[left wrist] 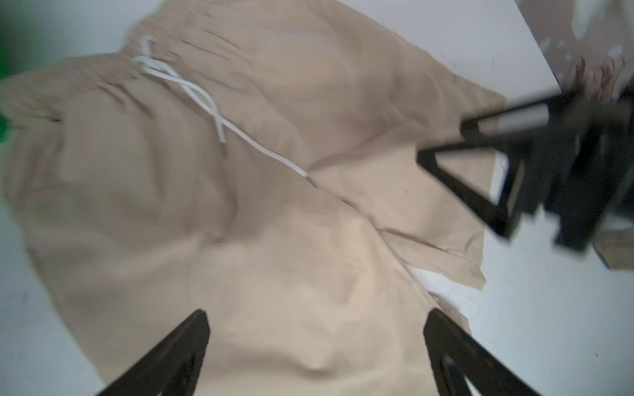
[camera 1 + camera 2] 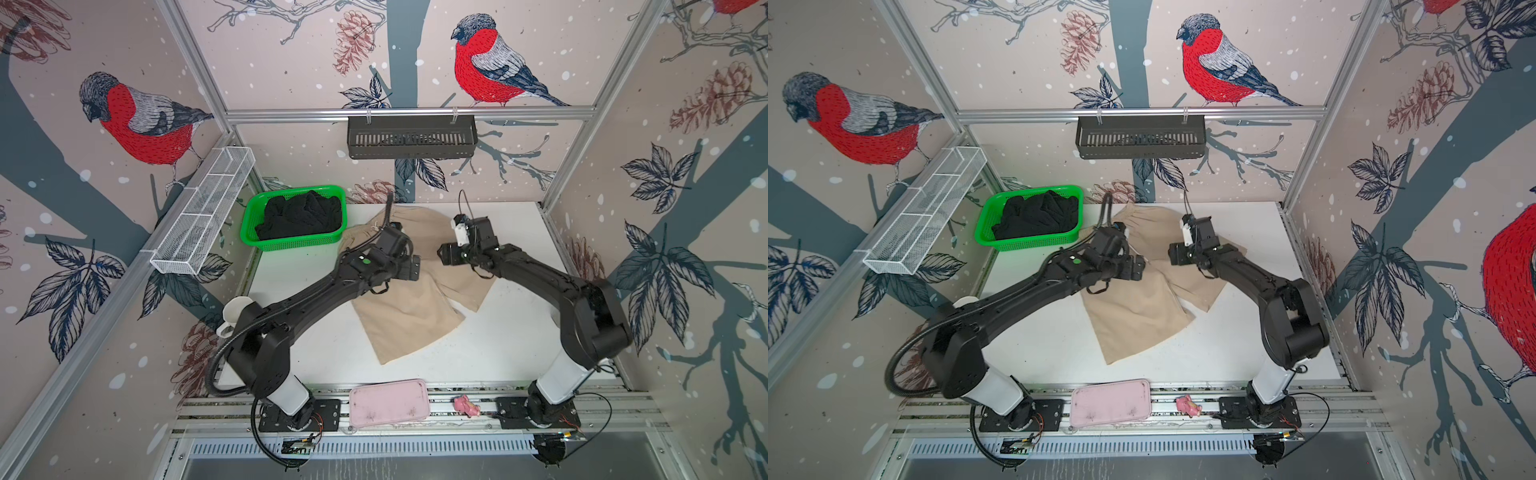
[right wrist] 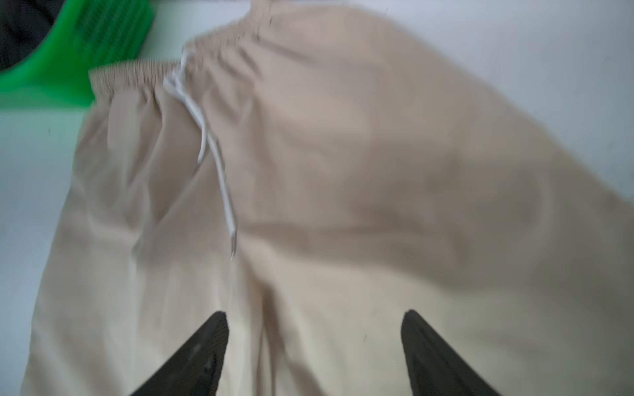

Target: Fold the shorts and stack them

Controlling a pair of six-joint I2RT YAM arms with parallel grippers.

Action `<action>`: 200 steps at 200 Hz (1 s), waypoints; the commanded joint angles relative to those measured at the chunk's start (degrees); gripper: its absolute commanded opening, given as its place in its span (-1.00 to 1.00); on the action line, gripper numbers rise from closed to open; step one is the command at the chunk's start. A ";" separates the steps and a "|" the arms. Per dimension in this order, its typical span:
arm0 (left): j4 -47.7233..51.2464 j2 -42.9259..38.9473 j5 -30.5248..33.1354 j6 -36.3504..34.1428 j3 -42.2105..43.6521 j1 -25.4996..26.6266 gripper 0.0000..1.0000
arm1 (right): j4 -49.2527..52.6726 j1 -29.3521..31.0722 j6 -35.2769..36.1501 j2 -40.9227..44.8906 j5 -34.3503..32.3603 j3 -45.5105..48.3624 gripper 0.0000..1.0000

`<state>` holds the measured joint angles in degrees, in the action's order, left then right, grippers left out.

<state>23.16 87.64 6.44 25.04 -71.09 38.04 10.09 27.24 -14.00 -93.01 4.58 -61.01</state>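
The beige shorts (image 2: 409, 320) (image 2: 1133, 320) lie spread on the white table, waistband toward the back wall, legs toward the front. Their white drawstring (image 1: 206, 97) (image 3: 214, 147) trails down the front. The black shorts (image 2: 299, 218) (image 2: 1038, 218) are bunched in the green basket (image 2: 291, 245). My left gripper (image 2: 411, 268) (image 1: 317, 313) hovers open over the beige cloth, holding nothing. My right gripper (image 2: 446, 253) (image 3: 315, 312) faces it from the right, also open above the cloth. In the left wrist view the right gripper's fingers (image 1: 463, 188) show.
A white mesh rack (image 2: 203, 216) hangs on the left wall and a black rack (image 2: 411, 137) on the back wall. A white cup (image 2: 235, 316) stands by the left arm's base. A pink tray (image 2: 388, 403) and a small pink rag (image 2: 467, 406) lie on the front rail.
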 commanded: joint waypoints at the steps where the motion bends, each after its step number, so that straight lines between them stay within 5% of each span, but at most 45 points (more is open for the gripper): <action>1: -0.87 -5.25 1.53 -2.44 3.89 -4.29 0.95 | 5.12 6.76 -4.82 7.63 -8.87 7.98 0.64; 38: -1.54 -11.11 1.54 -3.95 8.42 -9.41 0.95 | 12.89 14.68 -16.16 14.25 -17.09 14.82 0.59; 89: -0.92 -12.72 -0.22 -4.60 10.16 -12.72 0.95 | 11.76 17.94 -16.97 8.40 -21.19 15.83 0.56; 200: 2.76 -14.63 0.17 -3.02 12.71 -12.86 0.95 | 17.93 -0.81 -11.58 2.31 -22.00 12.61 0.52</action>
<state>23.97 73.32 6.13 20.64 -58.74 25.28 24.27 29.34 -27.81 -91.05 -15.38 -47.27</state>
